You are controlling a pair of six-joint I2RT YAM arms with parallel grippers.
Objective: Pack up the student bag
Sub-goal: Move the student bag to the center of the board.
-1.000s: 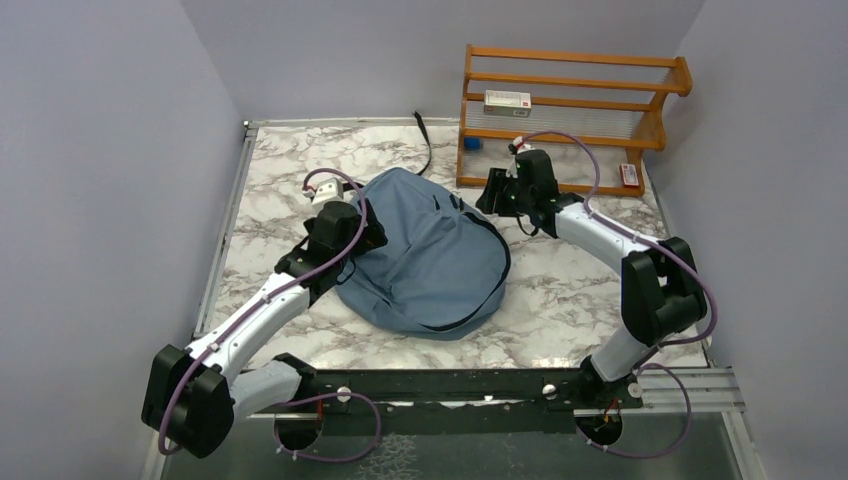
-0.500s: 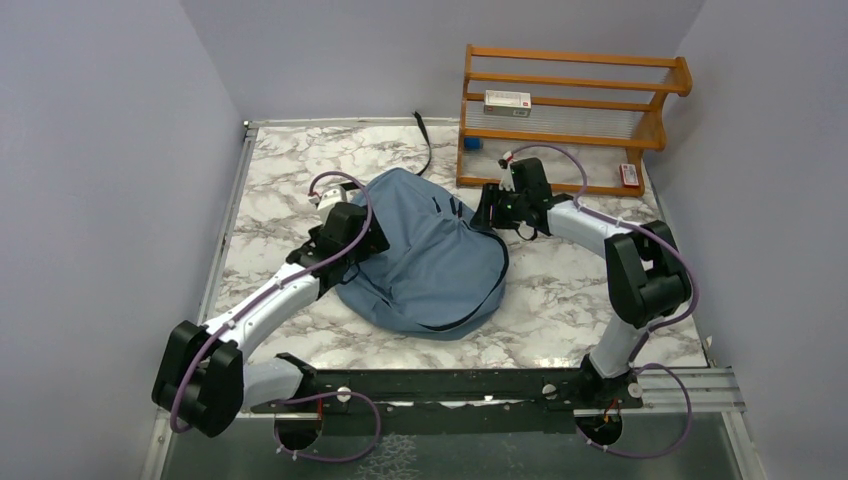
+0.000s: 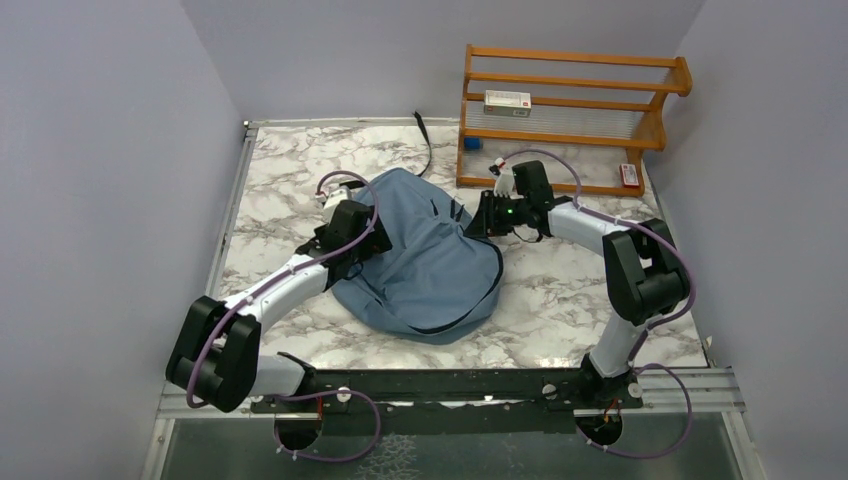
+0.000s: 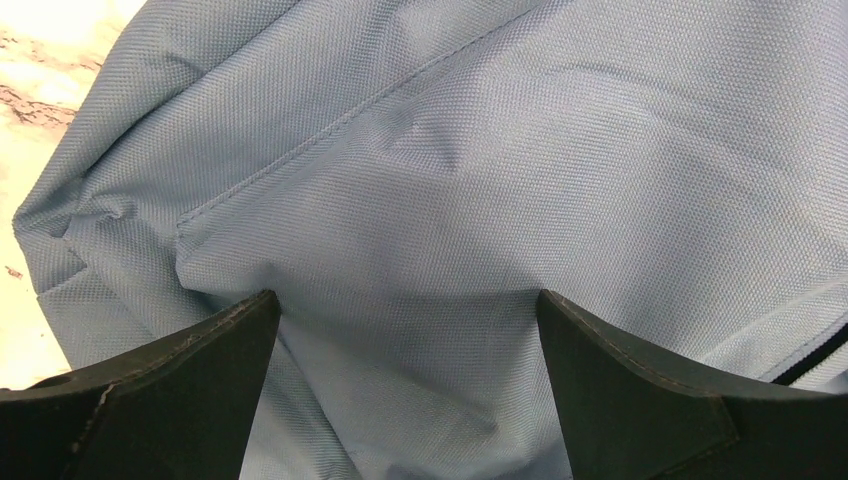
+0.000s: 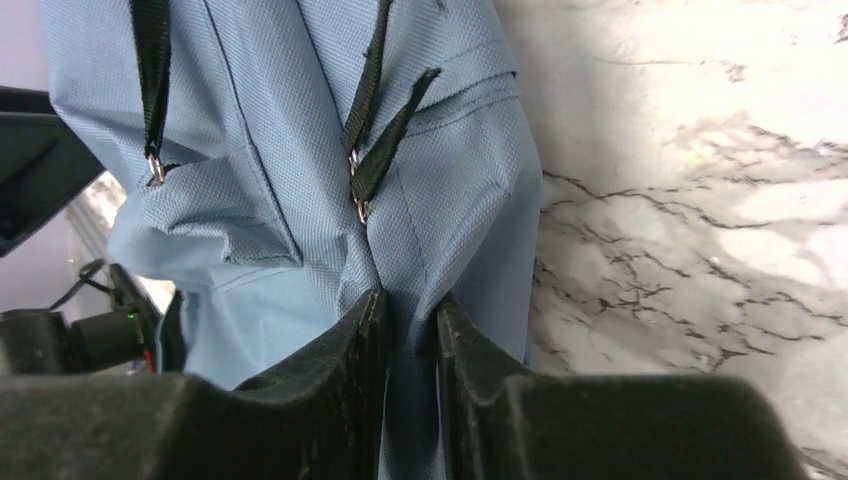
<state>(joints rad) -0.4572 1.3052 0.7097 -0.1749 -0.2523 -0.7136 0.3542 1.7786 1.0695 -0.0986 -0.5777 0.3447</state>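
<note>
Student bag pinched at its edge by right pincer; left pincer spread wide over it.

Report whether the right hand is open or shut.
Shut: the right hand pinches a fold of the blue backpack, with only fabric in the narrow gap.

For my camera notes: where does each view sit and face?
Top external: above and behind the arms, facing down at the table; both arms show.
Left wrist: on the left arm, close over the student bag; open left tool shows.
Right wrist: faces bag and table; right tool pinches a fabric fold.
All share the student bag.
</note>
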